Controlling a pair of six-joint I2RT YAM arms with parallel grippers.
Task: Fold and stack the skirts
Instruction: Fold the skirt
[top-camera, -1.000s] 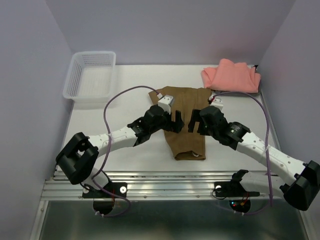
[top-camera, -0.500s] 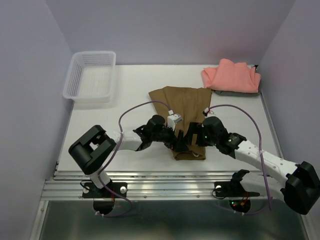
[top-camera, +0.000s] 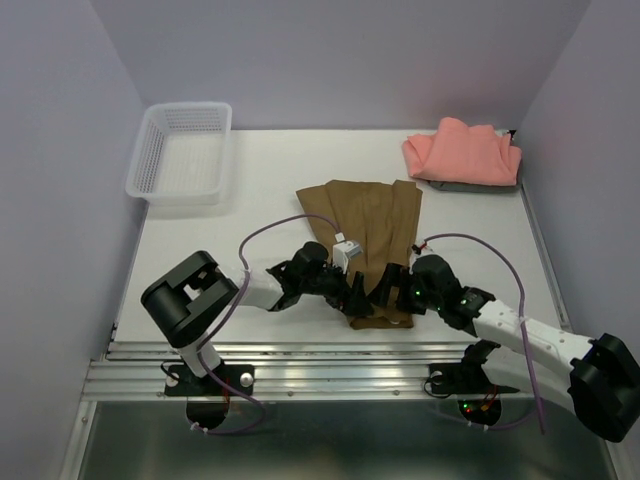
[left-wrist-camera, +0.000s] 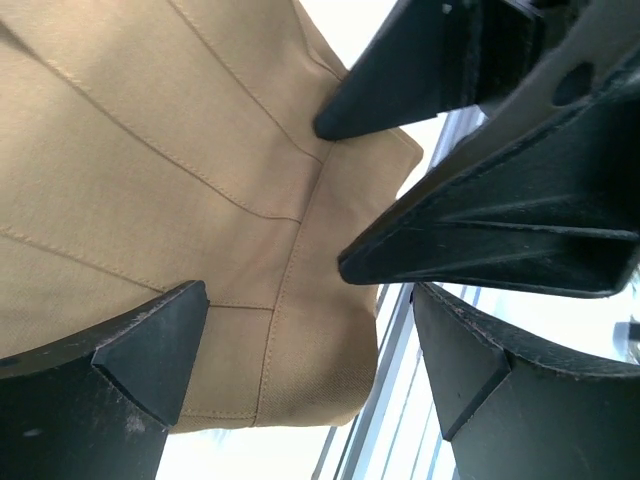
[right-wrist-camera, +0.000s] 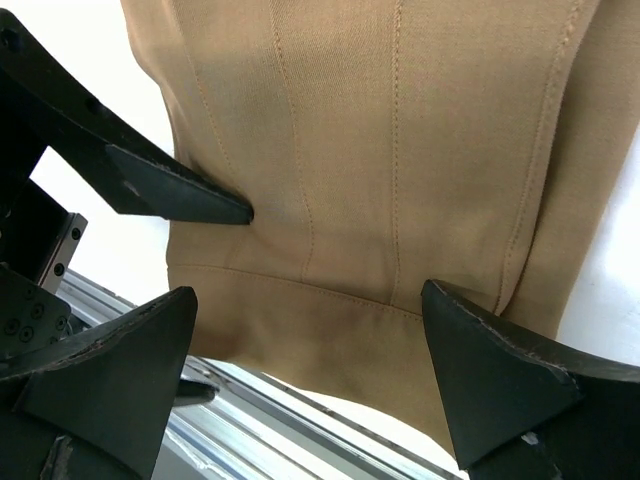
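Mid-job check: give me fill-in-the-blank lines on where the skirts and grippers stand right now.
The left gripper and the right gripper are both at the near end of the pleated skirt, whose colour is ____.
The jaws of both grippers stand ____.
The salmon-pink skirt lies at the far ____ corner of the table.
The white basket sits at the table's far ____ corner.
Missing words: olive-brown; open; right; left.

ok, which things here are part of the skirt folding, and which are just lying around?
Job: olive-brown skirt, centre; salmon-pink skirt, far right; grey sliver under it, probably the third skirt.
Lying about: white mesh basket, far left.
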